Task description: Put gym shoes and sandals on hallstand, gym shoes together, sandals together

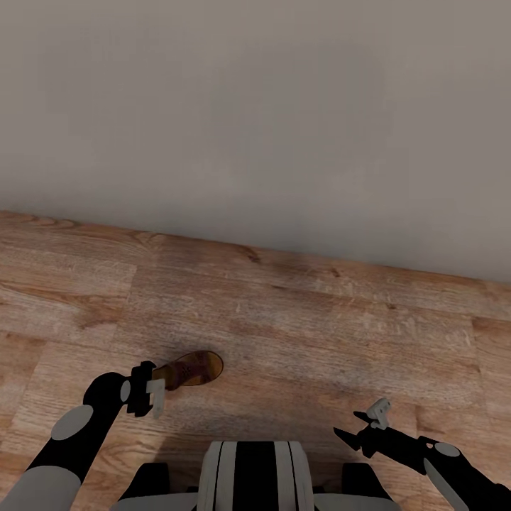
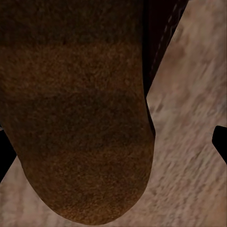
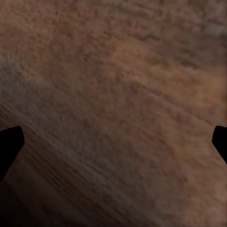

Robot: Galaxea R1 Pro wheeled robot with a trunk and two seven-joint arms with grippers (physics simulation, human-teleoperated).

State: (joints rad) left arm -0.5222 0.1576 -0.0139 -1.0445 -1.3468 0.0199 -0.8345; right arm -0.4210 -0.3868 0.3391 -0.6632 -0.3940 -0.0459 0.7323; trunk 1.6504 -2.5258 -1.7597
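Sandal [image 1: 190, 369]: pinched in left claw [image 1: 157, 392], carried above floor [image 1: 298, 333]. Right claw [image 1: 365, 420]: spread, empty. Wall [image 1: 270, 113] ahead. Step: transport of one sandal. Next: locate hallstand, set sandal on its shelf.

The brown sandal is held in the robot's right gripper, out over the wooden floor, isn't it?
Not the right one. In the head view, the sandal sits at the left gripper, over the wooden floor; the right gripper holds nothing.
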